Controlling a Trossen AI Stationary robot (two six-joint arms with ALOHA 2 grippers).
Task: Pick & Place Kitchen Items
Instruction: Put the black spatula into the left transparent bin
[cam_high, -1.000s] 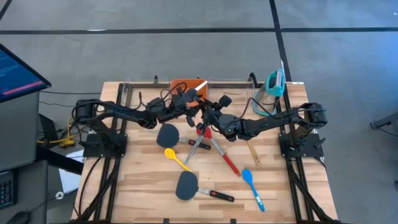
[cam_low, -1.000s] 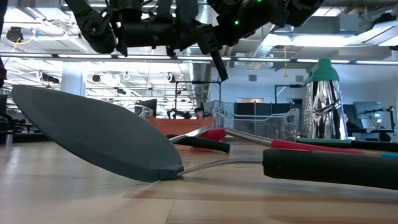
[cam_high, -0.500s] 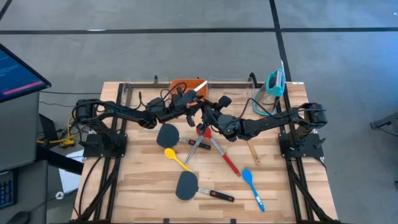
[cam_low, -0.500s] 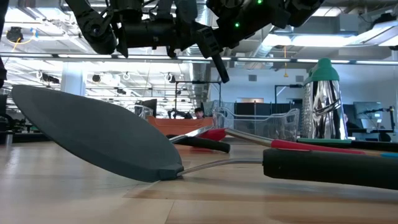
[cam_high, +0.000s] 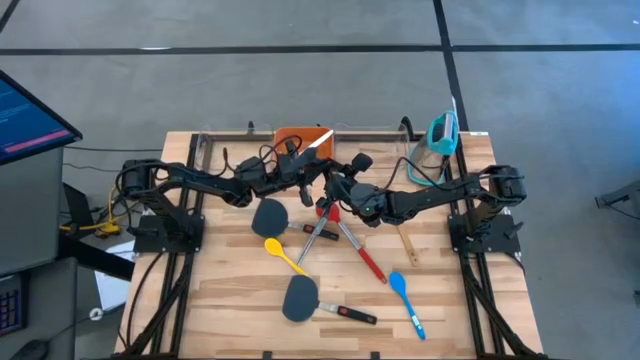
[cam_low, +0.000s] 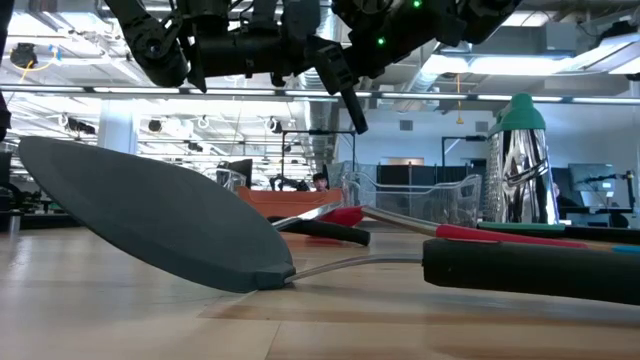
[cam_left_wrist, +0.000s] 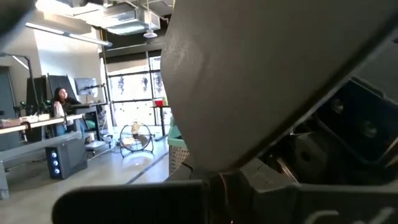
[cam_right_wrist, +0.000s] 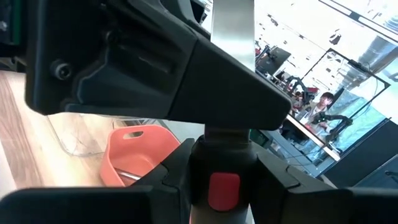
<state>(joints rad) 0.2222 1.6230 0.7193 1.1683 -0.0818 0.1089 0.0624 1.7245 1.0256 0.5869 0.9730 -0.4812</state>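
Starting nearest you, the front black spatula (cam_high: 300, 297) lay where it had been a second before, with the blue spoon (cam_high: 404, 297) to its right and the yellow spoon (cam_high: 282, 255) just behind it. Nothing on the wooden table (cam_high: 230, 290) had shifted. Farther back, the second black spatula (cam_high: 270, 214) rested beside the red-handled tongs (cam_high: 352, 240), which splayed toward the middle, and the wooden fork (cam_high: 406, 245) lay under the right arm.

Above those, you had the right gripper (cam_high: 333, 182) raised off the table and clamped on a utensil with a black handle and red button (cam_right_wrist: 222, 186), its metal shaft (cam_right_wrist: 233, 28) pointing away from the wrist; that grip looked unchanged.

The difference was in the left gripper (cam_high: 296, 170): its fingers had stood apart a second earlier and were now pressed together, hanging in the air just before the orange bin (cam_high: 296, 136). What, if anything, they pinched could not be told. The clear bins (cam_high: 375, 130) stood at the far edge.
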